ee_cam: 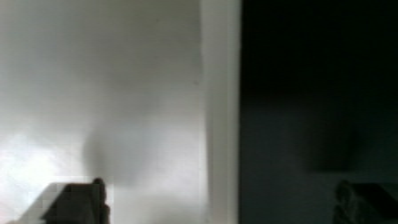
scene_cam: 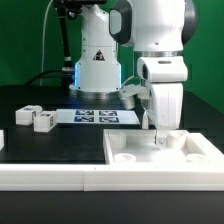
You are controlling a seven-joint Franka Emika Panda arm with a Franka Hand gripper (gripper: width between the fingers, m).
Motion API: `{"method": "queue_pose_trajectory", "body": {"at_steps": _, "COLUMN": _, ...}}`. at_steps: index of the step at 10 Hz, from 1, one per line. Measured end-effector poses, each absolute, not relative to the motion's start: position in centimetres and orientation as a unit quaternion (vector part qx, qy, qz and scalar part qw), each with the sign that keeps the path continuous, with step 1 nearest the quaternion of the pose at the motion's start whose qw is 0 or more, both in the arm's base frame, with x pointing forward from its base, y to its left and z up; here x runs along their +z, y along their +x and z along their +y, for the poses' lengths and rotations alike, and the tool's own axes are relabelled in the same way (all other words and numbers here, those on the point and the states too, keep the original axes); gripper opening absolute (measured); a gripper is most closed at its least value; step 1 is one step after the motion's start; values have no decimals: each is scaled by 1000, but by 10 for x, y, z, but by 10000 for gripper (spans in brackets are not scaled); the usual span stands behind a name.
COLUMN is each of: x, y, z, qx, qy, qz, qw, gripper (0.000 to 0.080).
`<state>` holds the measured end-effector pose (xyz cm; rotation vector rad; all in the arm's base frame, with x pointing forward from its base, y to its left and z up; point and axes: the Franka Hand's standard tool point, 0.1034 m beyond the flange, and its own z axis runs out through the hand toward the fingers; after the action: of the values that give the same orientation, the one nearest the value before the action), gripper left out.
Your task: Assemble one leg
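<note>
Leg [scene_cam: 43, 121] on table [scene_cam: 60, 145] at mid-left; gripper [scene_cam: 158, 128] released, over tabletop [scene_cam: 190, 150].
Exterior view: leg sits just beside another small white block [scene_cam: 23, 115], both left of the marker board [scene_cam: 95, 116]. Gripper hangs right of centre astride the far edge of the tabletop, which fills the lower right; well apart from the leg. Small white bit under the gripper tip, cannot tell what it is. White bar [scene_cam: 40, 178] runs along the lower left edge. Wrist view is blurred: two dark fingertips [ee_cam: 71, 203] in the lower corners, spread wide, nothing gripped between them; pale surface on one half, dark on the other.
</note>
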<state>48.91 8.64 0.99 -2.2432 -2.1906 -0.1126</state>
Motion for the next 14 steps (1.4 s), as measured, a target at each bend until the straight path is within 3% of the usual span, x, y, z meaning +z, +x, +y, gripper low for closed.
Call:
{"method": "queue_pose_trajectory", "body": {"at_steps": 3, "x": 11, "y": 489, "z": 86, "qx": -36, "qy": -716, "qz": -697, "qw": 2, "gripper": 649}}
{"method": "queue_pose_trajectory", "body": {"at_steps": 8, "x": 59, "y": 456, "z": 93, "qx": -39, "qy": -772, "qz": -634, "qw": -12, "gripper": 649}}
{"method": "queue_pose_trajectory", "body": {"at_steps": 14, "x": 59, "y": 455, "z": 92, "qx": -40, "qy": -850, "qz": -526, "qw": -6, "gripper": 649}}
